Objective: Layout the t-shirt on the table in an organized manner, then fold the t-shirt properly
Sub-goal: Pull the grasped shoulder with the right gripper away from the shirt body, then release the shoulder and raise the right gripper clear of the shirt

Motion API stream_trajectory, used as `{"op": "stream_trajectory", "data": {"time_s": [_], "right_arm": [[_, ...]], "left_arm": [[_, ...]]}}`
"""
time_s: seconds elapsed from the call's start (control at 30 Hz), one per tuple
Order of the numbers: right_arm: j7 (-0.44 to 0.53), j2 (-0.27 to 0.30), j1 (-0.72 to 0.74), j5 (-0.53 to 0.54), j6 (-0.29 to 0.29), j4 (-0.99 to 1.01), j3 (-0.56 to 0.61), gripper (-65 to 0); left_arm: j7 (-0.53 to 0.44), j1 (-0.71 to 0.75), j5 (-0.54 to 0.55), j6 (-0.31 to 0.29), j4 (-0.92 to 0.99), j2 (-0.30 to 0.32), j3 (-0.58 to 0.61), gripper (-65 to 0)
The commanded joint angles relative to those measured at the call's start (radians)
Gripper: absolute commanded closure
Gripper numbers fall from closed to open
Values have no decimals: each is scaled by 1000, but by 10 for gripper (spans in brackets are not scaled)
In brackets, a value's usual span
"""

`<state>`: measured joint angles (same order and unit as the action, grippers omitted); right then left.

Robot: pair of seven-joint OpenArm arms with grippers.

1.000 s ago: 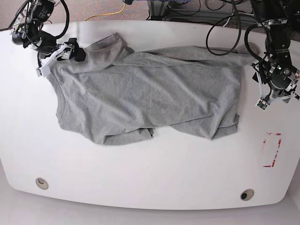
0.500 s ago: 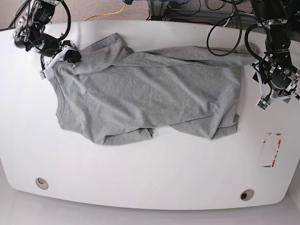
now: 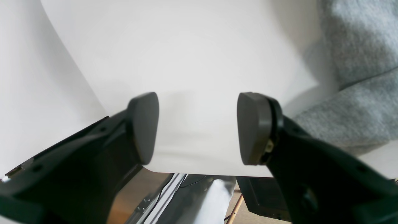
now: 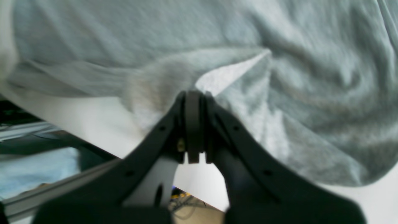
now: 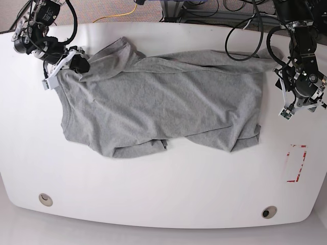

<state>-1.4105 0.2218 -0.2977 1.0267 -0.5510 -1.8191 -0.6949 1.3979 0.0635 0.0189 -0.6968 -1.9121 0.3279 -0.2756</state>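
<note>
While left fingers gape wide, right fingers pinch t-shirt edge.

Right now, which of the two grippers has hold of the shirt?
The right gripper: its jaws are shut on the shirt at its far corner. The left gripper is open over bare table.

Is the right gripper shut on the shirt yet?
Yes, shut on it. The right gripper has its jaws pressed together, pinching an edge of the t-shirt at its tip.
</note>
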Motion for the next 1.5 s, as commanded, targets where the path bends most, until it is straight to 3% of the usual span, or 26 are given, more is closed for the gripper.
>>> {"op": "stream_trajectory", "data": {"time_s": [0.0, 0.77, 1.07, 1.47], "right_arm": [[14, 21, 7, 42, -5, -17, -42, 0], [14, 110, 167, 51, -7, 68, -72, 0], [14, 118, 51, 163, -7, 65, -73, 0], [14, 118, -212, 361, -7, 65, -147, 0]], "left_arm": [[-2, -14, -9, -1, -16, 15, -4, -374], [-2, -14, -14, -1, -13, 15, 40, -374], [-2, 6, -10, -1, -14, 15, 40, -374], [-2, 6, -10, -1, -14, 14, 40, -374]]}}
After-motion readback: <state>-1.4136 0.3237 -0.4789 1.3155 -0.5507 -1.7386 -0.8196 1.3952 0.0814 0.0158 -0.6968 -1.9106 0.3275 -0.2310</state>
